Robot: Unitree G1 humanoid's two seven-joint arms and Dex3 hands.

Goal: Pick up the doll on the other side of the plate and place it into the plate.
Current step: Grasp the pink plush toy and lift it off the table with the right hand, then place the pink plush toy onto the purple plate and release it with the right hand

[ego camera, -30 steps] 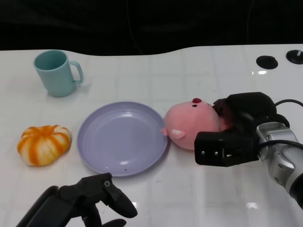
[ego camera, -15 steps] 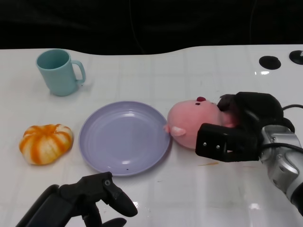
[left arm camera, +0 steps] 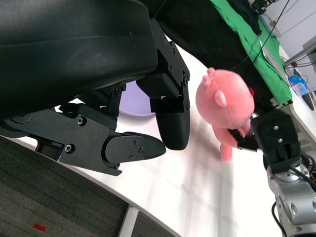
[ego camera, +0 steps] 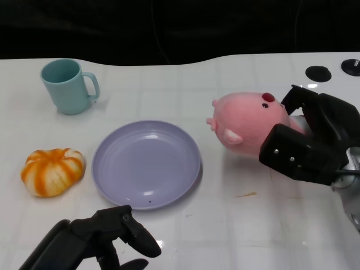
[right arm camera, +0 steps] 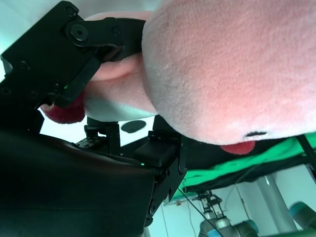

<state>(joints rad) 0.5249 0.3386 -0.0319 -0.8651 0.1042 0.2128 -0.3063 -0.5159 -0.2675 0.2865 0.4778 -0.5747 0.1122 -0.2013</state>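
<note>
Pink plush pig doll (ego camera: 247, 119) is held by the right hand (ego camera: 308, 147), raised off the white tabletop (ego camera: 169, 90) and hanging at about 2 o'clock from the plate, clear of its rim.

Left to right in the head view:
- Teal ceramic mug (ego camera: 66, 86) at 10 o'clock from the plate, upright, handle toward the plate. Well apart from the work, not in the way.
- Orange-and-white striped pumpkin (ego camera: 52, 171) at 9 o'clock from the plate, just beside its rim, not touching as far as I can tell.
- Left hand (ego camera: 104, 241) at 6 o'clock, low at the table's near edge. Fingers curled in around nothing; the left wrist view shows the same, no object inside. Judged parked, since the doll sits on the right arm's side.
- Round lavender plate (ego camera: 146, 163) at centre, nothing in it.
- Doll: top of the head points toward the plate, body runs back into the right hand at its 3 o'clock. Right wrist view shows black fingers (right arm camera: 94, 37) wrapped against the plush, so the grip is on the rear of the body.

Judgement: the lift looks made; the carry across to the plate and the release remain. Soft plush should squash under the fingers rather than slip.
</note>
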